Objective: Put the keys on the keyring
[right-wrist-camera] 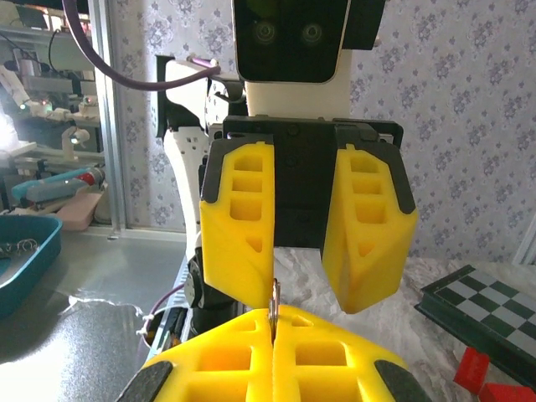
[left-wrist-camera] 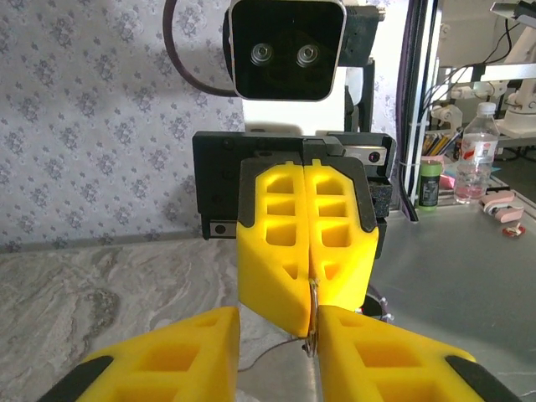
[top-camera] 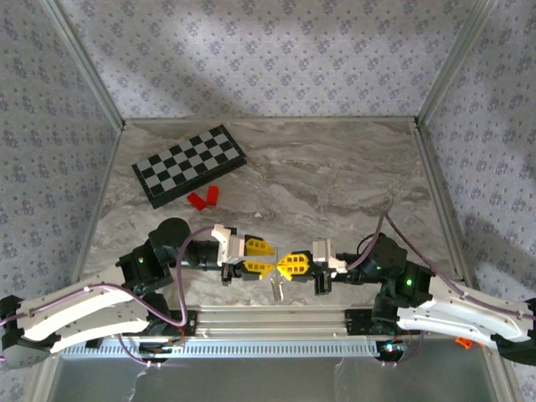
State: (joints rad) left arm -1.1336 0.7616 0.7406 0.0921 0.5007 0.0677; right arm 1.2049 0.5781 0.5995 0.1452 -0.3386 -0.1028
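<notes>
Grey marbled tabletop (top-camera: 335, 184) is kept bare between the claws. The black-and-white folding chessboard (top-camera: 189, 164) is parked far beyond the left claw (top-camera: 270, 257), out of the work. The right claw (top-camera: 283, 265) is clamped shut tip-to-tip against the left, which is held part-open, likely to receive. Two red blocks (top-camera: 203, 198) are left near the board. A thin silvery metal loop (right-wrist-camera: 274, 300), judged the keyring, is pinched edge-up in the right claw and presented at the left claw's gap.

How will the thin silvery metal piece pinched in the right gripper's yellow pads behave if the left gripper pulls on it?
The thin silvery metal piece stands edge-on without sagging, so it is probably stiff. Only a sliver sits between the right gripper's shut jaws, so it may slip or pivot.
</notes>
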